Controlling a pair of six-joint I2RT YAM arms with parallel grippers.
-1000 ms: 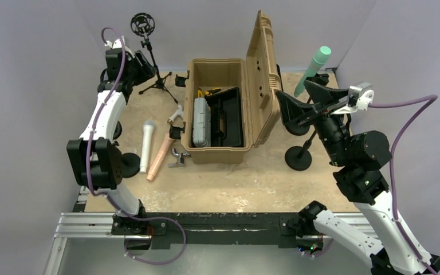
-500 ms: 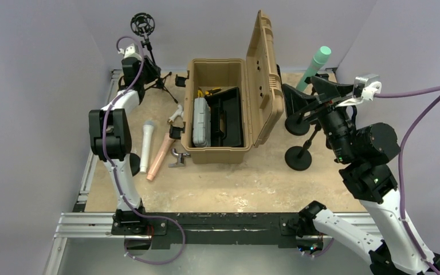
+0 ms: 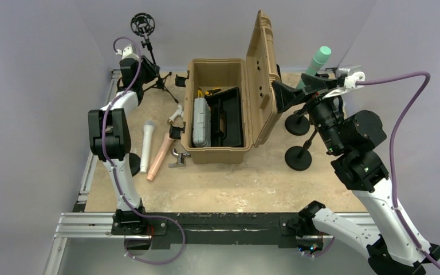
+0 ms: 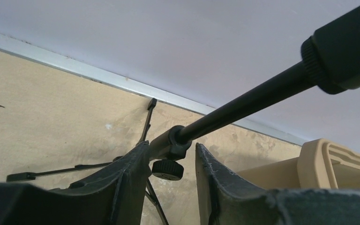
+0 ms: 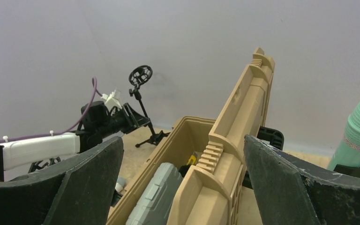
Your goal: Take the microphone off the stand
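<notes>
Almost where it was a moment ago, the right gripper [image 5: 180, 147] hangs with jaws wide apart before the one open toolbox [image 3: 220, 69]. The green microphone [image 3: 315, 67] stands tilted just behind it, above two round-based stands [image 3: 298, 157]. The left gripper [image 4: 171, 150] straddles the single tripod stand [image 4: 243, 101]; whether it is clamped, I cannot tell. A white microphone [image 3: 147, 146] and a pink microphone [image 3: 160, 156] lie side by side.

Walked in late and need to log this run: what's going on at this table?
Two robot arms are working around microphone gear. The left gripper has its jaws on either side of the pole of the black tripod stand at the far left, with a gap showing on one side. The right gripper hangs wide open near the tan toolbox lid, close to the mint-green microphone, which sits raised at an angle and has not been taken off.
</notes>
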